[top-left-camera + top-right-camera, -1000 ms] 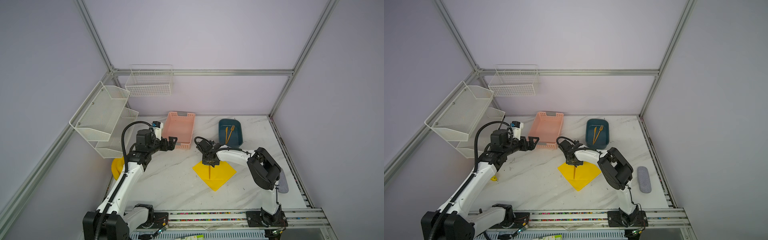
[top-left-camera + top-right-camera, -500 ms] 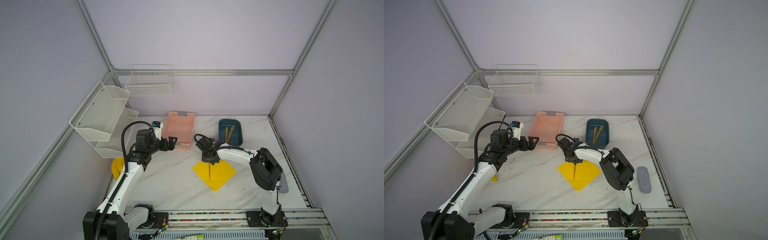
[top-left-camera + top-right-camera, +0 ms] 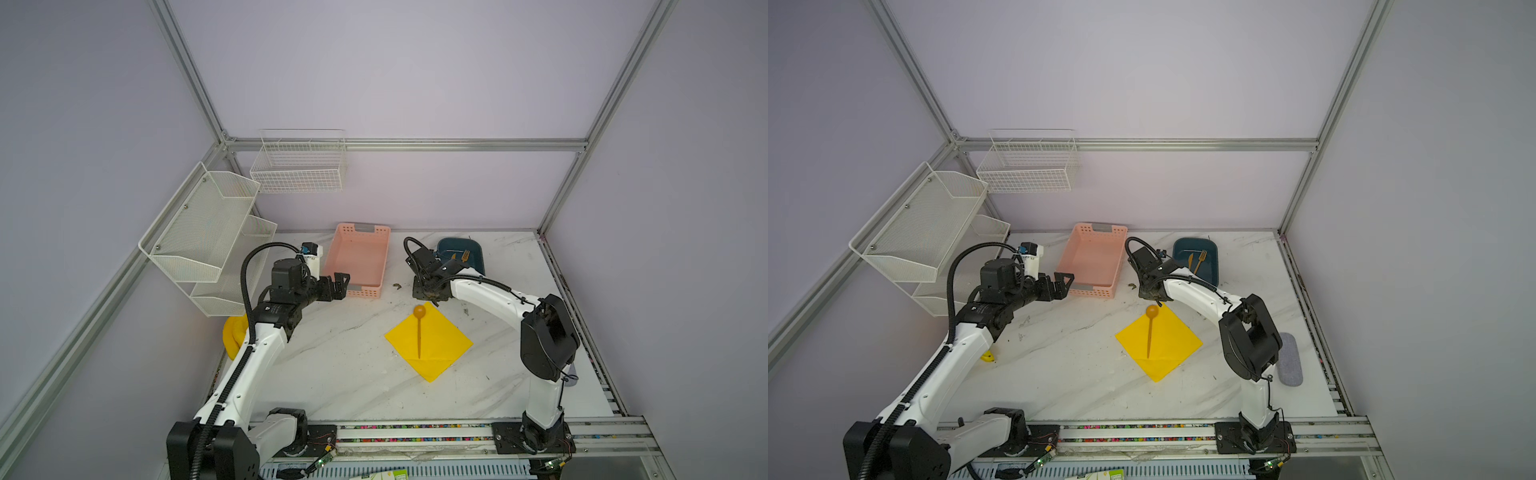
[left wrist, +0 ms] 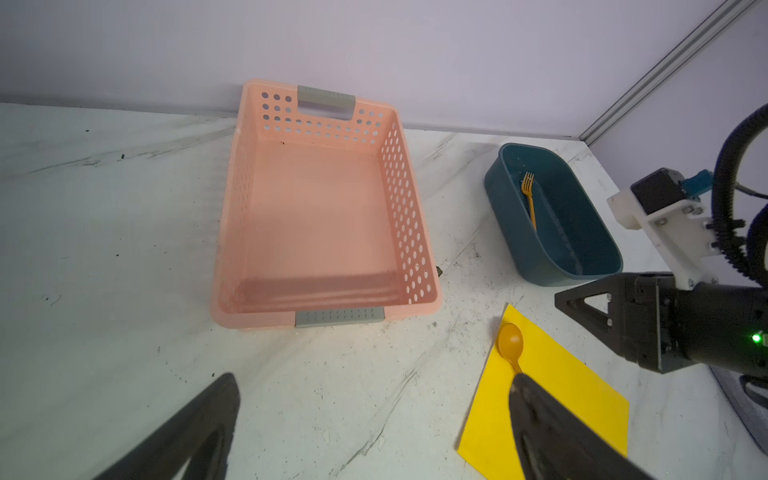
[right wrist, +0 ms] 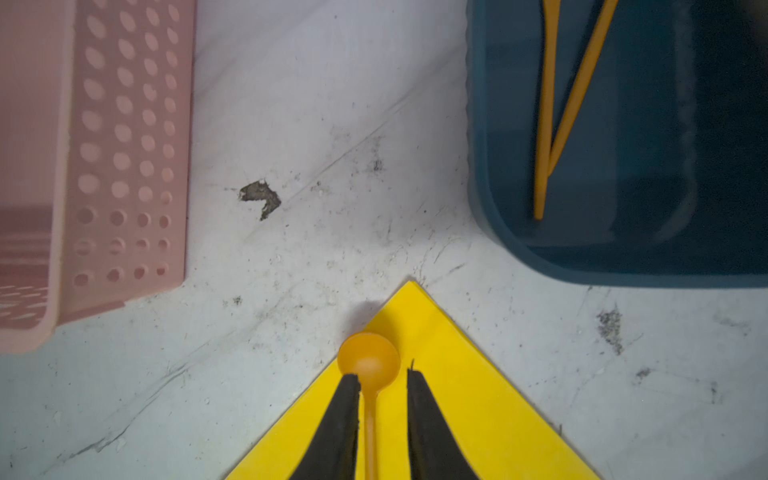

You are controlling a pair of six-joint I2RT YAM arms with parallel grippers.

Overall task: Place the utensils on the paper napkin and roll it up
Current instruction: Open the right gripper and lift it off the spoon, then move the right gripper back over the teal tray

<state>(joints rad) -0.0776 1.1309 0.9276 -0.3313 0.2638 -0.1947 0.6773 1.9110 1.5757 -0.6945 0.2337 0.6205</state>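
A: Yellow thin paper napkin (image 3: 445, 345) lies flat on the white marble desk (image 3: 353, 374), one corner pointing away. The slim orange plastic round-bowled spoon (image 3: 419, 332) is on it, with the handle along the diagonal and the bowl at the far corner, partly over the edge.

B: So one of three placed?

A: That's my read. The orange fork (image 3: 1201, 259) and orange knife (image 3: 1190, 262) lie side by side in the dark teal oval plastic tub (image 3: 1209, 274), behind the napkin. Two placements left, then the whole roll. The napkin is not rolled at all.

B: Grippers?

A: Right gripper (image 5: 381, 376) hangs just over the spoon's bowl end. Its jaws are a little apart, with gaps on both sides of the handle, holding nothing. Left gripper (image 3: 340, 286) is spread wide and empty, in the air by the near end of the pink perforated plastic basket (image 3: 362, 227).

B: Counts?

A: One napkin. Three utensils: one spoon, one fork, one knife. One tub, one basket. Two grippers.
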